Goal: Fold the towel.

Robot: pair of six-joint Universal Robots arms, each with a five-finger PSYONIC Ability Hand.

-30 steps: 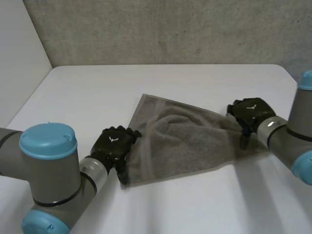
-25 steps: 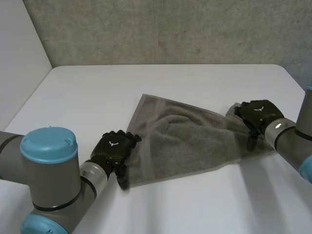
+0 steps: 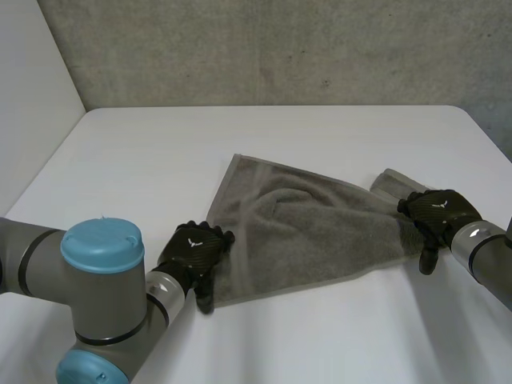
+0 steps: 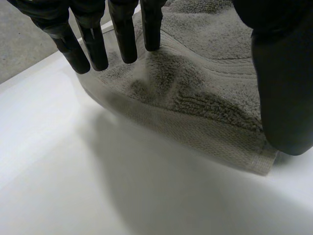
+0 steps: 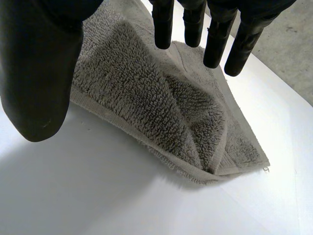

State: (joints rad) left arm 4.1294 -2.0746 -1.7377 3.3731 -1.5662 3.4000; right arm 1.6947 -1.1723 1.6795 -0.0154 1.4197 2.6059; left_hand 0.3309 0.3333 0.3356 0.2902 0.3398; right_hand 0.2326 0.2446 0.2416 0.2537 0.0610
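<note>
A grey towel (image 3: 312, 232) lies spread and rumpled on the white table (image 3: 144, 152). My left hand (image 3: 194, 250) is at its near left corner, open. In the left wrist view its straight fingers (image 4: 93, 44) and thumb (image 4: 281, 88) hover over the towel (image 4: 195, 93), with the corner by the thumb. My right hand (image 3: 438, 212) is at the towel's right end, also open. Under its palm (image 5: 39, 73) in the right wrist view, the towel (image 5: 146, 103) lies with a folded-over corner beyond the fingertips.
A grey wall runs along the table's far edge and a white wall stands at the left. Bare table lies around the towel on all sides. My left arm's big joint (image 3: 102, 264) sits near the front left.
Only the right hand has drawn back toward the near edge. The right hand slid right and off the towel's far right corner, which now lies uncovered.
</note>
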